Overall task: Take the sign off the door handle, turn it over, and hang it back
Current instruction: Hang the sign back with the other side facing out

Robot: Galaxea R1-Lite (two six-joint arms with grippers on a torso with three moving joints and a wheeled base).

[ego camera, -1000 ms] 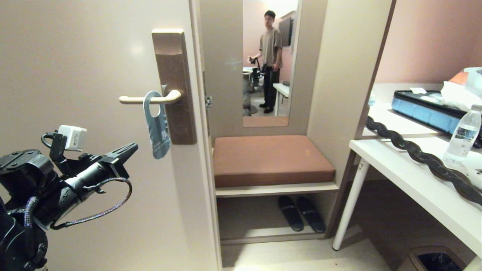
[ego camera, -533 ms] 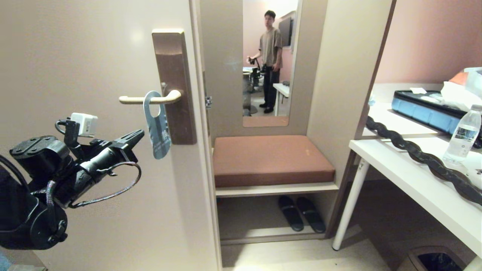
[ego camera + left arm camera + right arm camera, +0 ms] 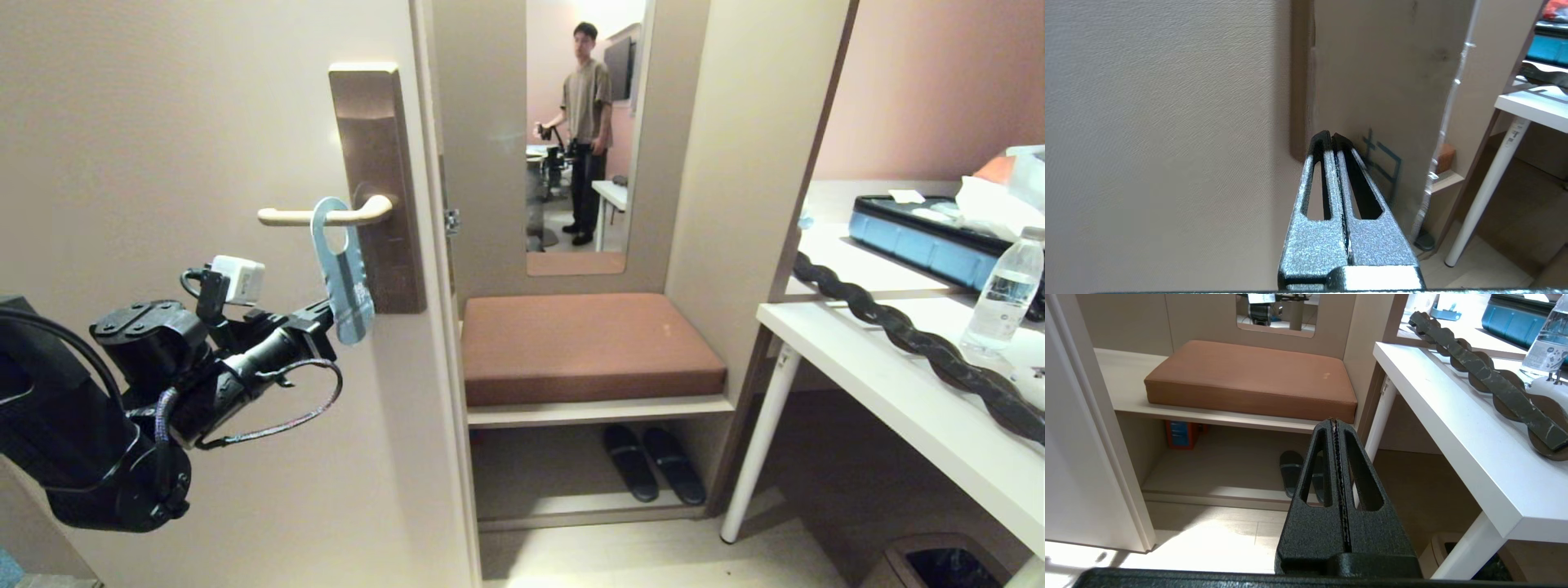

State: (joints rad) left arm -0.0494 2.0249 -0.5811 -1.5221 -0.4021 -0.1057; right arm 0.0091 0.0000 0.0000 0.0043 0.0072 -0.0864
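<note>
While the sign (image 3: 343, 269) hangs by its hole on the door handle (image 3: 322, 216), the left gripper (image 3: 331, 314) reaches in at its lower end.

Seen from the head, the gripper's tip sits above and to the left of the sign's bottom edge, right beside it, with its jaws pressed together and holding nothing; whether it touches the card cannot be told. The step in hand looks like the approach before removal. The next move probably calls for parting the jaws, pinching the card's lower end, and lifting it along and off the lever. The right gripper (image 3: 1336, 424) waits pressed together and empty, well above the floor near the bench (image 3: 1249, 377).
</note>
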